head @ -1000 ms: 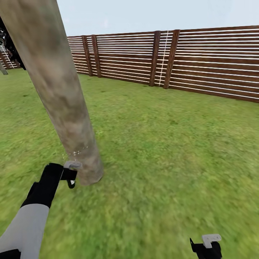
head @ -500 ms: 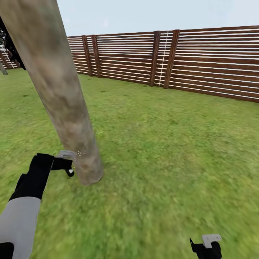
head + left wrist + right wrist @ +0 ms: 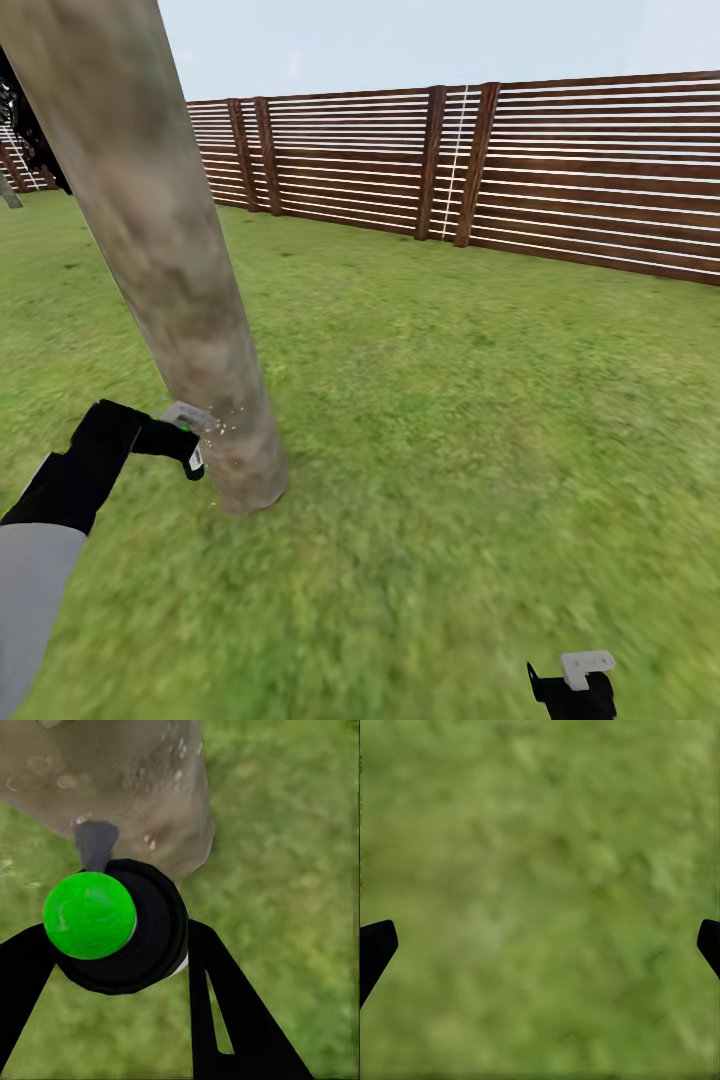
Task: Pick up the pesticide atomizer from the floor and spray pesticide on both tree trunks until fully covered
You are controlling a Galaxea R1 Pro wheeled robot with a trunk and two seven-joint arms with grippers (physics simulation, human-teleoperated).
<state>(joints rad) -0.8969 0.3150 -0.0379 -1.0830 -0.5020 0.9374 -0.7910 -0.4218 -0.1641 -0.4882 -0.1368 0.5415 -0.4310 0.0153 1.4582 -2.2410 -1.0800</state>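
From the head camera, my left gripper (image 3: 186, 440) sits at the lower left of the frame, black fingers pinched on the small dark pesticide atomizer (image 3: 187, 437), which shows a tiny green spot and a pale grey nozzle end pointed at the thick mottled grey-brown tree trunk (image 3: 170, 250). That trunk runs from the upper left corner down to its foot left of centre. A thin cloud of white pesticide specks (image 3: 222, 426) hangs between the nozzle and the low bark, just beside both. Green lawn (image 3: 450, 420) fills the middle, and the brown slatted fence (image 3: 520, 170) crosses the upper part. My right gripper (image 3: 578, 682) hangs at the bottom right edge, well apart from the trunk.

In the left wrist camera, the atomizer (image 3: 124, 926) fills the centre left as a round black body with a bright green cap, clamped between my two black fingers (image 3: 225, 1012). Its grey nozzle points at the trunk (image 3: 127, 780) in the upper left, where pale droplets (image 3: 176, 765) dot the bark.

In the right wrist camera, my fingertips (image 3: 375, 949) sit at the far left and right edges, spread wide over bare grass (image 3: 540, 892), holding nothing.

As I judge it, the pickup is done and spraying is under way low on this trunk. I see specks only near the foot, so the higher bark probably lacks cover, and a second tree remains.
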